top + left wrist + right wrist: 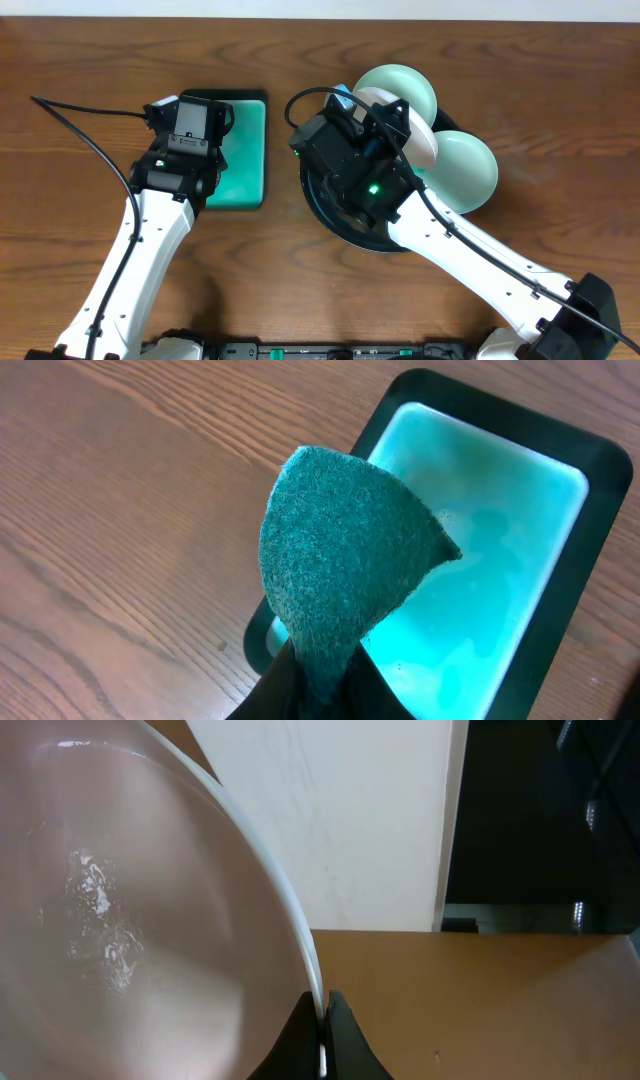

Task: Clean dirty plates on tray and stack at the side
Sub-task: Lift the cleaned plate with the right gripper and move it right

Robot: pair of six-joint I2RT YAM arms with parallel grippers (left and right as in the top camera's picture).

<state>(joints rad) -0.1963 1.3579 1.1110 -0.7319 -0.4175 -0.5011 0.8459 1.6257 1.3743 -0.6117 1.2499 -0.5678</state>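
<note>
My right gripper (324,1020) is shut on the rim of a white plate (120,920), which is tilted up and glistens wet. In the overhead view this plate (425,140) stands on edge above the black tray (318,198), with the right gripper (392,118) beside it. The arm hides most of the tray. Two pale-mint plates lie by the tray, one behind (400,85) and one to the right (468,170). My left gripper (320,680) is shut on a teal sponge (340,550), held above the teal dish.
The rectangular teal dish (600,470) with a dark rim holds a film of teal liquid and sits left of the tray, under my left gripper (220,128). Bare wooden table surrounds both. A black cable (90,140) runs along the left arm.
</note>
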